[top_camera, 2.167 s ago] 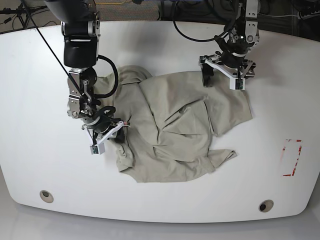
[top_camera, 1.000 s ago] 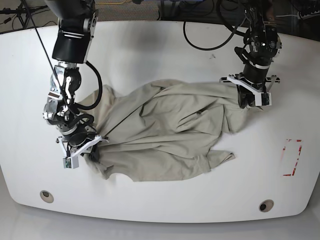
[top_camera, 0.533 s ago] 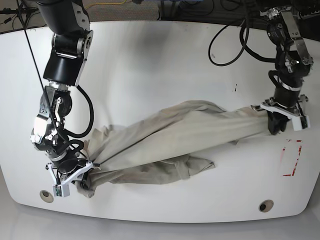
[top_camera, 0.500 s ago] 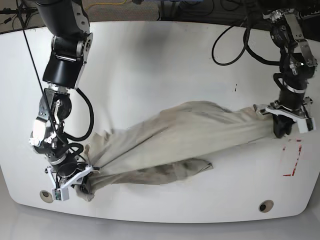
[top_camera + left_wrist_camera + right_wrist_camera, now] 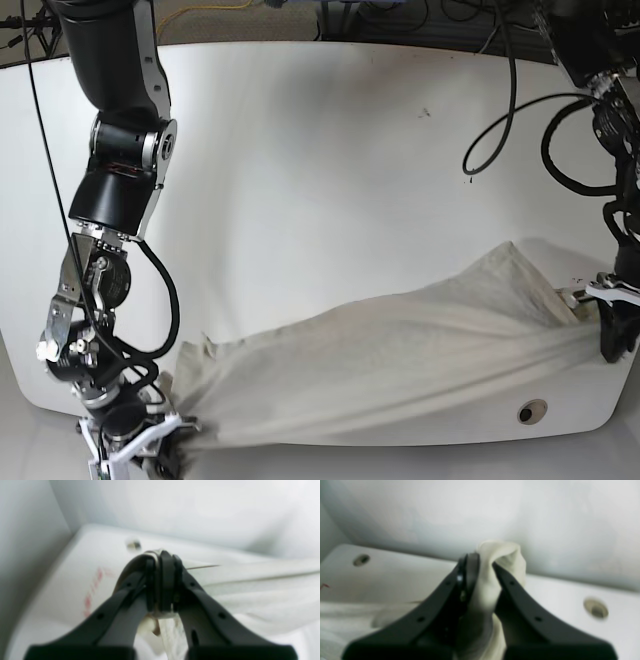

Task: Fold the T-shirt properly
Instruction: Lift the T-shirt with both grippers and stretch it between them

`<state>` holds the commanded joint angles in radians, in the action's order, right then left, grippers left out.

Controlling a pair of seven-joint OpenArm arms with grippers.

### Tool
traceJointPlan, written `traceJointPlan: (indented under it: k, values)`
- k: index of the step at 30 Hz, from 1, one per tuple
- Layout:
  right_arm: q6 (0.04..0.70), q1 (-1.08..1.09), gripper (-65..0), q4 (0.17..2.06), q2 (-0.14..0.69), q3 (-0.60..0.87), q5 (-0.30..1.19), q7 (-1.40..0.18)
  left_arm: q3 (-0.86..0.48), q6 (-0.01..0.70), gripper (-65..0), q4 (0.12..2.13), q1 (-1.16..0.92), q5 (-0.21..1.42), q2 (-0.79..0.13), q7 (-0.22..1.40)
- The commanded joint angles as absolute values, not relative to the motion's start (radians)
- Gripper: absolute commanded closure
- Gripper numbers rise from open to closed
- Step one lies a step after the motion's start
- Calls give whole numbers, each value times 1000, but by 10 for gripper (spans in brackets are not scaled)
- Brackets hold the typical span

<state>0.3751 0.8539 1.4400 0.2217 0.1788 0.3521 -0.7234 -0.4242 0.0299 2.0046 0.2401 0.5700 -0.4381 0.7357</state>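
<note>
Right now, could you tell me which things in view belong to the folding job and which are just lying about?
Job:
- T-shirt
- left gripper, shut on it
- right gripper, shut on it

Lying about:
- red marking
- table holes
- cables

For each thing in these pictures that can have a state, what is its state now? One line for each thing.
T-shirt: unfolded, stretched taut between the two grippers across the front of the table.
Left gripper: shut on one end of the T-shirt.
Right gripper: shut on a bunch of fabric at the other end.
Table: below the T-shirt, which is held up between the grippers.
</note>
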Motion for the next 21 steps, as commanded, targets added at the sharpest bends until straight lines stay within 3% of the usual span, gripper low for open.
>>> traceJointPlan:
  k: [8, 14, 21]
  values:
    - [375, 1053, -13, 1392, 220, 136, 352, -762, -418, 30, 0, 2002, 449, 570, -532, 760]
    - [375, 1170, -13, 1377, 222, 96, 351, -763, -406, 30, 0, 1998, 631, 570, -541, 845]
    - [375, 1148, -13, 1377, 240, 96, 351, -776, -369, 30, 0, 1998, 648, 570, -536, 854]
